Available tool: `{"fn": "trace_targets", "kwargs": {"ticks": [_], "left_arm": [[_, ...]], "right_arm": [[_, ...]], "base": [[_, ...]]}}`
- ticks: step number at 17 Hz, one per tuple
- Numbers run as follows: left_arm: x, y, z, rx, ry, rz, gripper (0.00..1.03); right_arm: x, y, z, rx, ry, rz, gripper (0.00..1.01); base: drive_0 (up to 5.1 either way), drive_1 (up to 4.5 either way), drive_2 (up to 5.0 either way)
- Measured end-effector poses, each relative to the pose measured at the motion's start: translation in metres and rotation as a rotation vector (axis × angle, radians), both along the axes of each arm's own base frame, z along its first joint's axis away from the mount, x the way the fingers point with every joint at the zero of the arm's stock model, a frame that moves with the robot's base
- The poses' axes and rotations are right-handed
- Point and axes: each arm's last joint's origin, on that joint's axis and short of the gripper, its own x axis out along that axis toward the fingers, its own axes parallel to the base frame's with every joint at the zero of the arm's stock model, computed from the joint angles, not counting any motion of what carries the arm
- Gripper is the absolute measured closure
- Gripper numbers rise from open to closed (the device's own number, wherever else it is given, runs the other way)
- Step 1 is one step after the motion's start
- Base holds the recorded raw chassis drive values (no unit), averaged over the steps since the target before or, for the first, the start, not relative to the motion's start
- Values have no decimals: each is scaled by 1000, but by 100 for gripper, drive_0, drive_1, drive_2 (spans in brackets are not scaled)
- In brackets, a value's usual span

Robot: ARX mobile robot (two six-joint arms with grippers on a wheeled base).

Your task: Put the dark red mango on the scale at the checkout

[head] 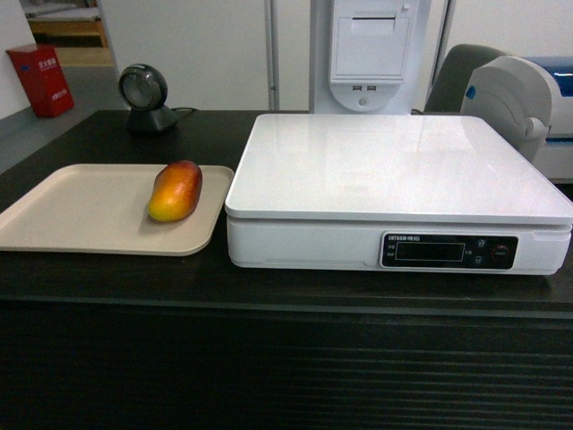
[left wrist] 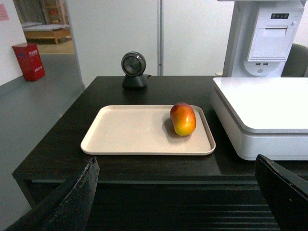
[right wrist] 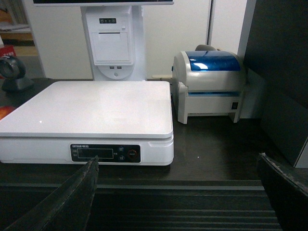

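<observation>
Dark red mango (head: 175,190) lies on the beige tray (head: 81,215), near its right edge, on the checkout counter (head: 286,296). The scale (head: 394,170) sits just right of the tray, platform bare. Mango's long axis runs front to back with a slight tilt: red end away from the robot, yellow end toward it.

Left gripper (left wrist: 178,192) is spread wide, holding nothing, hanging off the front edge of the counter. From its wrist view the mango is ahead, roughly centred between the two fingers (left wrist: 72,202). Right gripper (right wrist: 178,192) is also spread and empty, facing the scale's display strip (right wrist: 106,153).

Left arm is clearly nearer. Likely move: reach straight forward, close across the mango's short width, then carry right.
</observation>
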Motion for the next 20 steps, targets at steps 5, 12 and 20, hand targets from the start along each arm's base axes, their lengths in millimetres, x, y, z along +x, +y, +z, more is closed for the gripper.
{"fn": "trace_targets", "kwargs": {"ticks": [5,12,20], "left_arm": [[0,0,0,0,0,0,5],[0,0,0,0,0,0,5],[0,0,0,0,0,0,5]], "right_arm": [[0,0,0,0,0,0,3],[0,0,0,0,0,0,3],[0,0,0,0,0,0,3]], "base": [[0,0,0],[0,0,0],[0,0,0]]}}
